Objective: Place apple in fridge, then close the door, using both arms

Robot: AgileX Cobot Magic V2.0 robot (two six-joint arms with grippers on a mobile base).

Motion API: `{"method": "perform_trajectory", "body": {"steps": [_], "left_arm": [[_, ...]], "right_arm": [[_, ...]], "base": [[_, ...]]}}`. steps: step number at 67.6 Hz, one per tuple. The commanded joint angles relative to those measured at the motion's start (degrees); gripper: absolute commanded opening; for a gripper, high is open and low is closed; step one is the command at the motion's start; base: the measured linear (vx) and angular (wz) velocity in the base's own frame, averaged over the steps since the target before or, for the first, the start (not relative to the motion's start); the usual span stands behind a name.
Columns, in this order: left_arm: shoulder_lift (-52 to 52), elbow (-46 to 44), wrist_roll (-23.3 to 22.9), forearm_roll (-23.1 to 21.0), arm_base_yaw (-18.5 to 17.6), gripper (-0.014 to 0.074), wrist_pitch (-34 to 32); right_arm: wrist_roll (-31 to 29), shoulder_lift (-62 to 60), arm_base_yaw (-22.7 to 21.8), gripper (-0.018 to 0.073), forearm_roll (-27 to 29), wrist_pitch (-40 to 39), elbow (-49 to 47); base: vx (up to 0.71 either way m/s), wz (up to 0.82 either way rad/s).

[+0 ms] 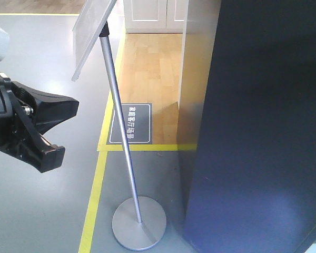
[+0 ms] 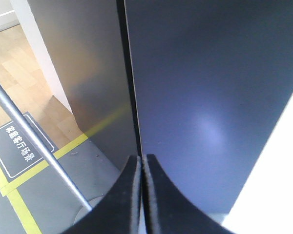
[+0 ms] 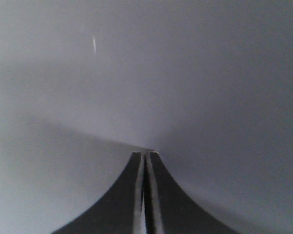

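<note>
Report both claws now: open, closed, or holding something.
Left claw: closed, holding nothing, tips by the seam in the dark fridge front.
Right claw: closed, holding nothing, tips close to a plain grey surface.

Sign stand pole [image 1: 118, 121] slants across gap left of fridge [image 1: 258, 132]; grey surface [image 3: 146, 73] probably blocks right gripper [image 3: 145, 154].

Left hand [image 2: 142, 168] with both black fingers pressed flat together, tips meeting, nothing between them. Right hand [image 3: 146, 163] likewise fully closed and empty, fingertips touching. Left arm reaching in from the left edge of the front view.
</note>
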Motion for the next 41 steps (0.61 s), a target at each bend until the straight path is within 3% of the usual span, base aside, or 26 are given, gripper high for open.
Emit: {"method": "perform_trajectory", "body": {"steps": [1,23,41], "left_arm": [[-0.8,-1.3,-0.4,-0.9,0.2,-0.0006,-4.2],[-0.8,-1.3,-0.4,-0.9,0.2,-0.0006,-4.2],[-0.8,-1.3,-0.4,-0.9,0.2,-0.0006,-4.2]], "right_arm": [[-2.2,2.7,-3.3,-0.0004,-0.2,-6.0,-5.1],[-12.7,14.7,-12.3,-0.0004,16.7,-16.3,-16.0],[-32.8,27.8,-13.8,-0.0004,36.5,-15.5,-29.8]], "base": [[0.0,0.0],[0.0,0.0],[0.0,0.0]]}}
